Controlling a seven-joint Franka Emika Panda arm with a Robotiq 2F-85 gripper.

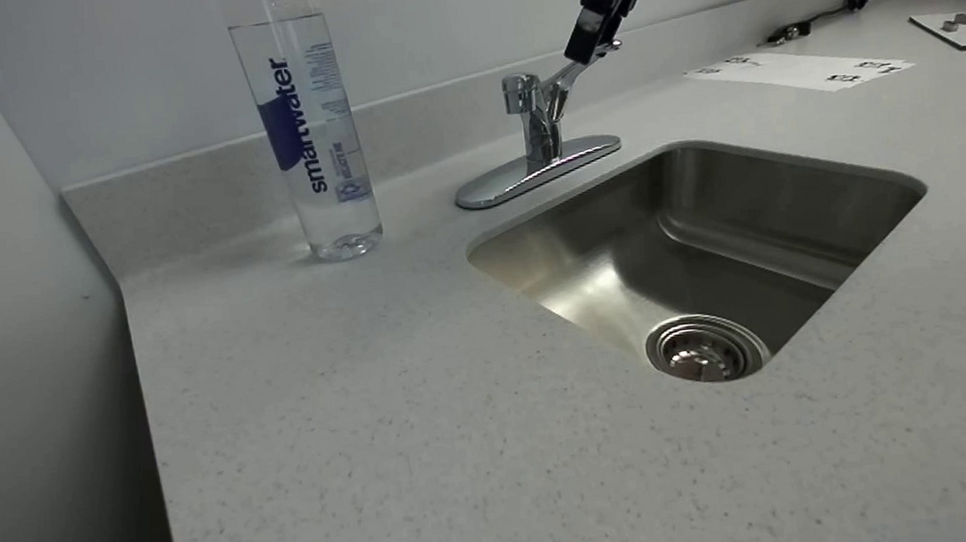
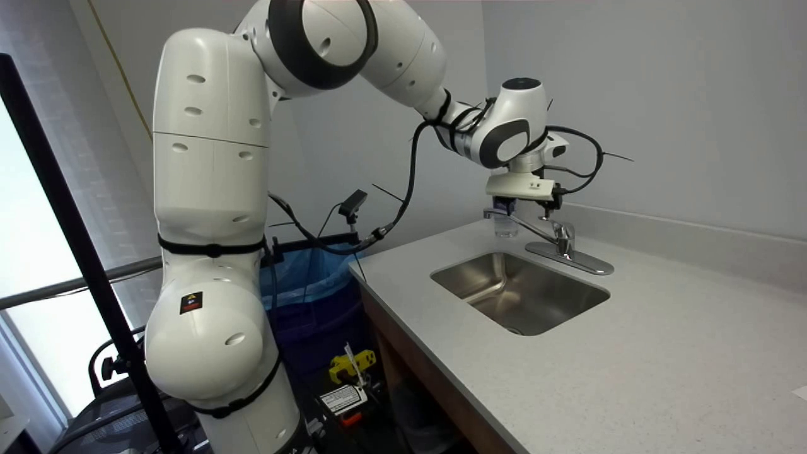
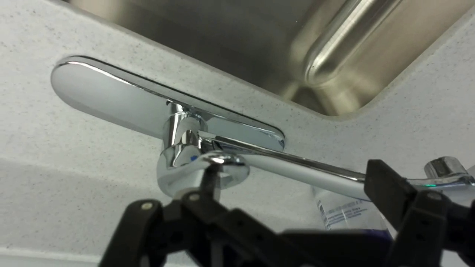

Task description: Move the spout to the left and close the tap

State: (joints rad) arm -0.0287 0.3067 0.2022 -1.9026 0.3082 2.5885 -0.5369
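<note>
The jaws stand wide apart, holding nothing, one at the lever [image 3: 187, 170]; to close the tap [image 2: 565, 238], better to press gently down, not disturbing the spout [image 3: 308, 172].

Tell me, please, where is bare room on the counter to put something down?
Two patches of counter look bare: a broad one bordered by the bottle, the sink and the counter edge, and another between sink and paper. Crowded: around the tap, under the spout and gripper.
</note>
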